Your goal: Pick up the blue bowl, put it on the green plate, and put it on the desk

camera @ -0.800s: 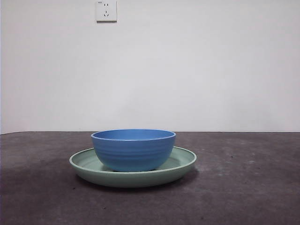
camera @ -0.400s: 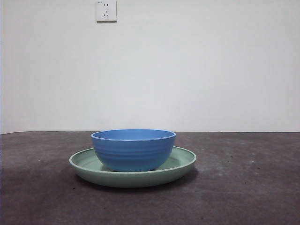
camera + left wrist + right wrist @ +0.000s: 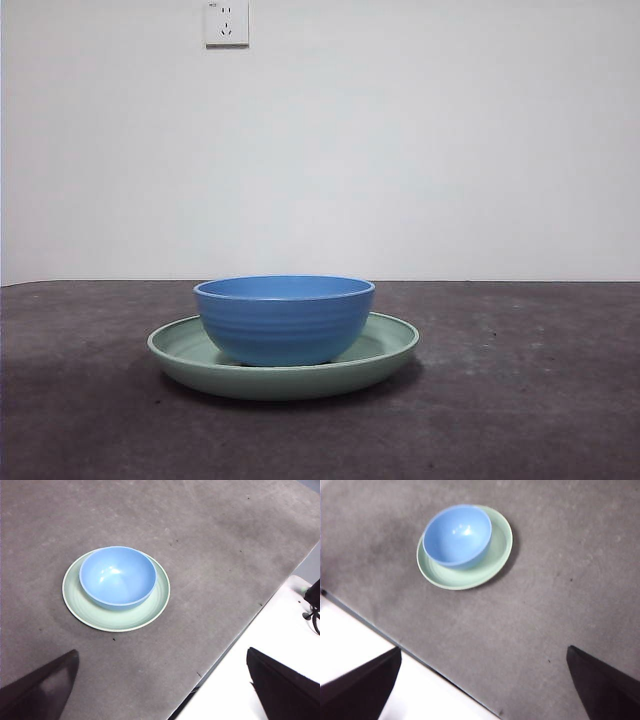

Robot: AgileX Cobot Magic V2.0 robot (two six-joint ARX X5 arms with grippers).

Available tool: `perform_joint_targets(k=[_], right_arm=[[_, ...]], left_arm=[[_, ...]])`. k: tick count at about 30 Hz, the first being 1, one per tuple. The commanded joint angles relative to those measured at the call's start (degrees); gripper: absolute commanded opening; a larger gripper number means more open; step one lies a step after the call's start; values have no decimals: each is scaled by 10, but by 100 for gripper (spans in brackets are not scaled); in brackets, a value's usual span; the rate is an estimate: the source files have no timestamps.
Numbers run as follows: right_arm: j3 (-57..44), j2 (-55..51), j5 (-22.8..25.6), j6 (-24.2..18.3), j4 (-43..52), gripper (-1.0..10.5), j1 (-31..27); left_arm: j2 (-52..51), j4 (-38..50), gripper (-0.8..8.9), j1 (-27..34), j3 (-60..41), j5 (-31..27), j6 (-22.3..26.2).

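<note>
The blue bowl (image 3: 285,319) stands upright inside the green plate (image 3: 390,345), which rests on the dark desk (image 3: 520,400). From the left wrist, the blue bowl (image 3: 117,576) sits off-centre on the green plate (image 3: 157,597), far from my left gripper (image 3: 162,690), whose jaws are spread wide with nothing between them. The right wrist view shows the blue bowl (image 3: 457,535) on the green plate (image 3: 497,555), well away from my right gripper (image 3: 482,690), also open and empty. Neither gripper appears in the front view.
A white wall with a socket (image 3: 226,22) stands behind the desk. In the wrist views the desk's front edge (image 3: 235,640) meets a white surface (image 3: 265,630). A black cable part (image 3: 314,607) lies at that surface's edge.
</note>
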Motion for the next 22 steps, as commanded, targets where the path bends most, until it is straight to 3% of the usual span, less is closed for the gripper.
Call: perform_joint_targets(k=[1, 2, 4, 5, 6, 22], right_arm=[[7, 2, 0, 12, 13, 561, 5], [7, 2, -1, 12, 13, 469, 5], [7, 2, -2, 12, 13, 79, 5], [7, 2, -2, 12, 13, -24, 5], [7, 2, -2, 12, 14, 31, 5], [7, 2, 0, 12, 14, 30, 5]], left_arm=[[2, 8, 586, -4, 5, 1, 1], [2, 8, 509, -4, 5, 1, 1], [2, 8, 202, -4, 5, 1, 1], [2, 8, 44, -4, 5, 1, 1], [2, 10, 17, -4, 5, 1, 0], [2, 12, 27, -4, 5, 1, 0]])
